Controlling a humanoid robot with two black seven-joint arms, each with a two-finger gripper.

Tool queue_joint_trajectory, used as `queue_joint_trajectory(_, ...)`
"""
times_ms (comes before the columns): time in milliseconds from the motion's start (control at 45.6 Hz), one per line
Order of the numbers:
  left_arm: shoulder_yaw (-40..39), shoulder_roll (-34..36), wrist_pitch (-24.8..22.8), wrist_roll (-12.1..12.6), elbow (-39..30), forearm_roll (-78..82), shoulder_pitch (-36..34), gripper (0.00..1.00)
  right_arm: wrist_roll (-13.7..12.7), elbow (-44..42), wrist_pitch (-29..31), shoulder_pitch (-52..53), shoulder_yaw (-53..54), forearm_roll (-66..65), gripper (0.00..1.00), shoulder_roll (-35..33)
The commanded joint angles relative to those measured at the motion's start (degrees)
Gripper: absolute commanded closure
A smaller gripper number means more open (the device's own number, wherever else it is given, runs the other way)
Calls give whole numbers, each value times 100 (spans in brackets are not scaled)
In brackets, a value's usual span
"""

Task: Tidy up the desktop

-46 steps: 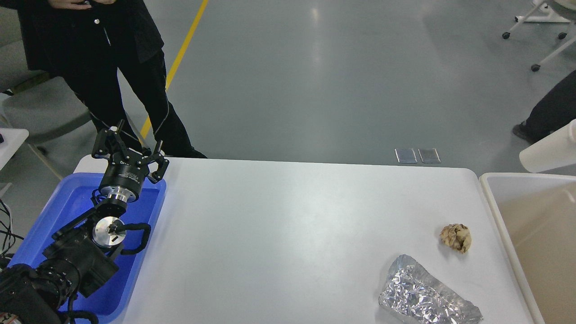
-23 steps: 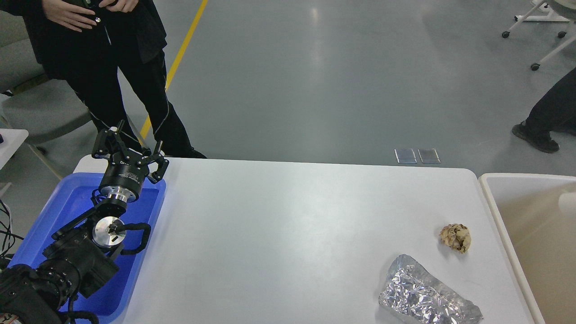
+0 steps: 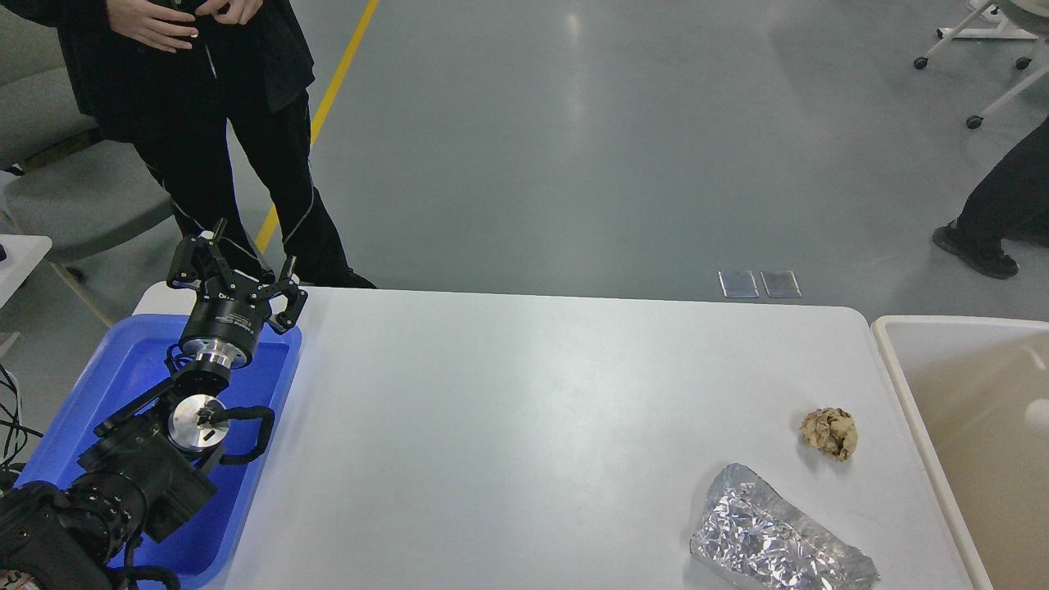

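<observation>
The white desktop (image 3: pixel 508 426) fills the middle of the head view. On its right part lie a crumpled tan paper ball (image 3: pixel 830 432) and, nearer the front edge, a crumpled silver foil bag (image 3: pixel 778 545). My left gripper (image 3: pixel 235 260) is open and empty, held up over the far end of the blue tray (image 3: pixel 123 369) at the desktop's left side. It is far from both pieces of litter. My right gripper is out of view.
A beige bin (image 3: pixel 967 426) stands against the desktop's right edge; a white object (image 3: pixel 1037 418) shows at its right side. A person in black (image 3: pixel 221 123) stands just behind the far left corner. Another person's foot (image 3: pixel 975 250) is at far right.
The white object at the right edge has dropped from above the bin down into it. The person at the back left has shifted slightly. My left arm has not moved.
</observation>
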Motion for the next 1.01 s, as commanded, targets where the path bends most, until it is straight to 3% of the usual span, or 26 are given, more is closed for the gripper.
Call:
queue_joint_trajectory(0, 0, 0, 0, 0, 0, 0, 0, 0, -229, -325, -516, -188, 535, 127, 100, 472)
queue_joint_trajectory(395, 0, 0, 0, 0, 0, 0, 0, 0, -229, -334, -596, -188, 552, 127, 100, 551)
queue_joint_trajectory(504, 0, 0, 0, 0, 0, 0, 0, 0, -221, -351, -674, -188, 561, 127, 34, 551)
queue_joint_trajectory(526, 0, 0, 0, 0, 0, 0, 0, 0, -221, -351, -875, -188, 561, 127, 5, 551)
queue_joint_trajectory(548, 0, 0, 0, 0, 0, 0, 0, 0, -221, -343, -964, -188, 561, 127, 1, 560)
queue_joint_trajectory(987, 0, 0, 0, 0, 0, 0, 0, 0, -203, -342, -1062, -117, 447, 119, 0, 542)
